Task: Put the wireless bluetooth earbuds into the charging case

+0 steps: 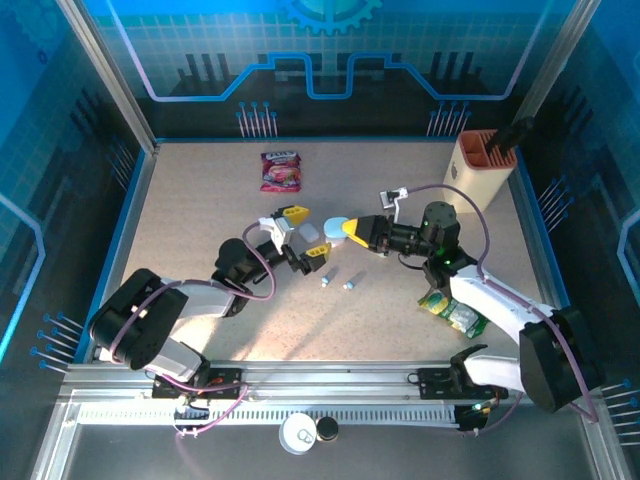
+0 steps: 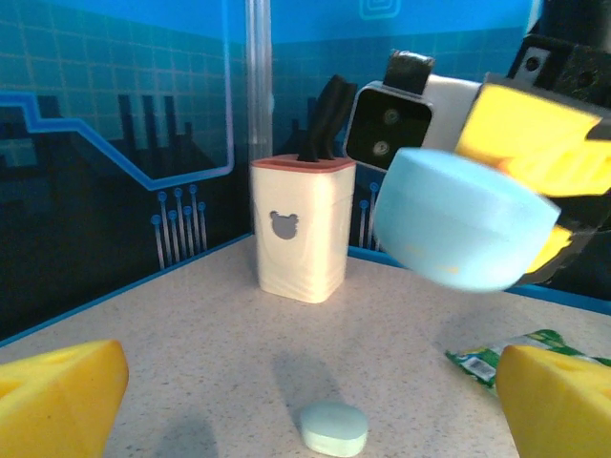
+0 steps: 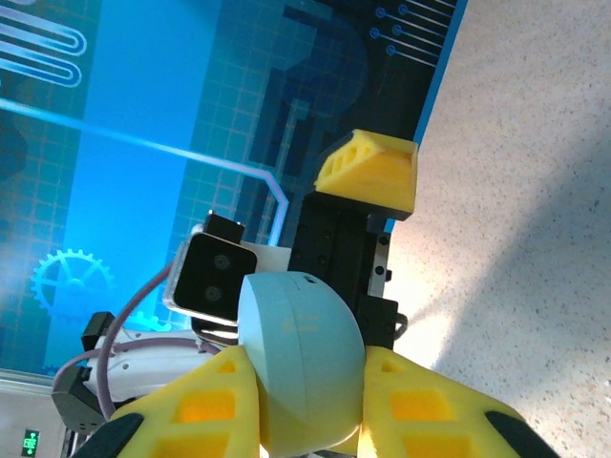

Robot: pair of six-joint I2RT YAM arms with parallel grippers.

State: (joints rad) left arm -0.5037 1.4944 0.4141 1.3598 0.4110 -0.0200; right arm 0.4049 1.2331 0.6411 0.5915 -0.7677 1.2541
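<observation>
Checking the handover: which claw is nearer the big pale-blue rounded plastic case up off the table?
Right. The right claw is shut on the pale-blue rounded plastic case; the left claw is open just to its left, not touching it.

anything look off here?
One thing: the green packet lies partly under the right arm and could get dragged. Otherwise as expected: two earbuds lie loose on the table, and the right fingers hold the pale-blue case above it.
</observation>
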